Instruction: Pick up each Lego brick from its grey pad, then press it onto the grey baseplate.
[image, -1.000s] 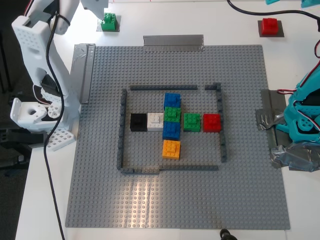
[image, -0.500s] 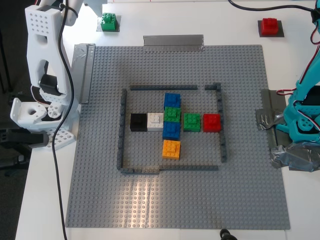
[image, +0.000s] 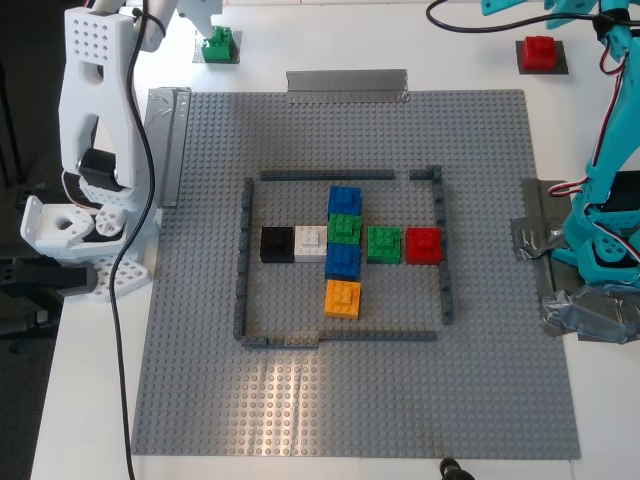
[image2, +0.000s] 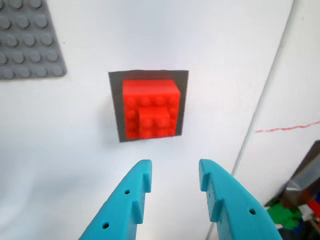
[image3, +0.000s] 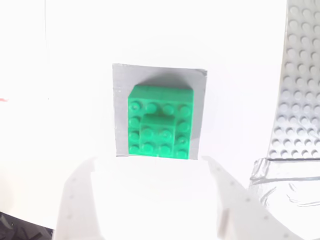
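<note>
Your baseplate (image: 350, 400) is the landmark here.

Red brick (image2: 150, 109): sits square on its grey pad (image2: 116, 107), on the white table just off the baseplate's far corner at the exterior view's right. My first gripper (image2: 174, 181) hangs just short of it, teal jaws spread with a clear gap, nothing between them. In the exterior view the teal arm (image: 603, 180) now reaches over the top edge near the red brick (image: 538, 51); half a second ago only its cable showed there.

Green brick (image3: 160, 120): sits on its own pad (image3: 120, 107), off the baseplate's far corner at the exterior view's left. My second gripper (image3: 155, 192) is over it, white jaws set wide apart on either side of the pad's near edge, not touching the brick. In the exterior view the white arm (image: 100, 110) stands more upright than a second ago, and its tip now overlaps the green brick (image: 218, 43), which was fully uncovered before.

On the baseplate, inside the dark frame (image: 243, 260): a cluster of blue, green, black, white, orange and red bricks (image: 345, 250), unchanged across all three exterior pictures. Both task bricks lie where they lay a second ago.

Silver tape (image: 346, 84) lies on the baseplate's far edge.
</note>
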